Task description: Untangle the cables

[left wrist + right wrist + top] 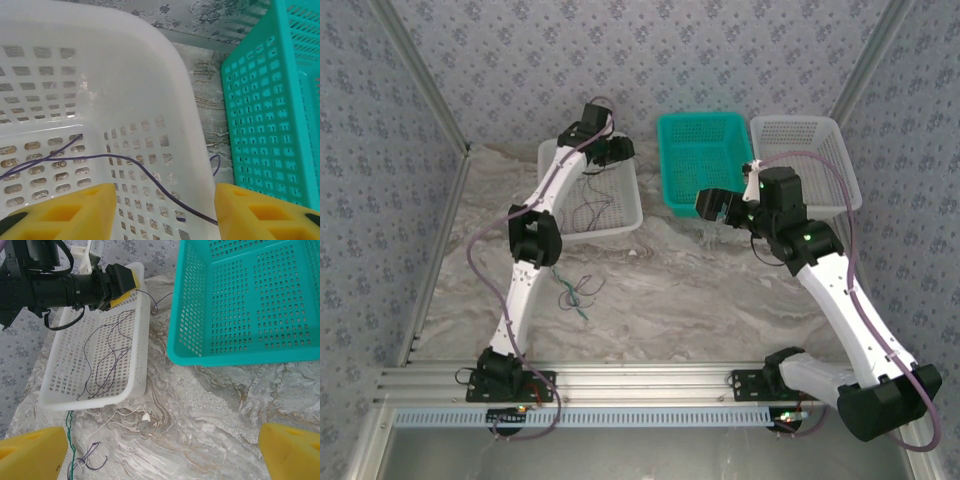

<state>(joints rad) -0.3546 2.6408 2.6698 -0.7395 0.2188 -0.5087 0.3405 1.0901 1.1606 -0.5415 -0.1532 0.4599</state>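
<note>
**A:** Three baskets are sitting on the marble table (pixel 700 290) in the top view: a white basket (pixel 620 228) at left, a teal basket (pixel 670 150), and a second white basket (pixel 840 150). Where are the cables (pixel 588 210) lying?

**B:** Some are lying in the left white basket, and more are tangling on the table beside the left arm (pixel 535 240). The left gripper (pixel 610 148) is hanging over that basket's far rim. The right gripper (pixel 710 205) is hovering at the teal basket's near edge.

**A:** Left wrist view?

**B:** The yellow fingers (pixel 75 210) are standing partly apart. A maroon cable (pixel 125 158) is crossing the basket wall and passing between them, not pinched.

**A:** Right wrist view?

**B:** The fingers (pixel 35 452) are standing wide apart, gripping nothing. Maroon loops are lying in the white basket. A green cable (pixel 70 435) and a whitish cable (pixel 145 416) are lying on the table just outside it.
</note>
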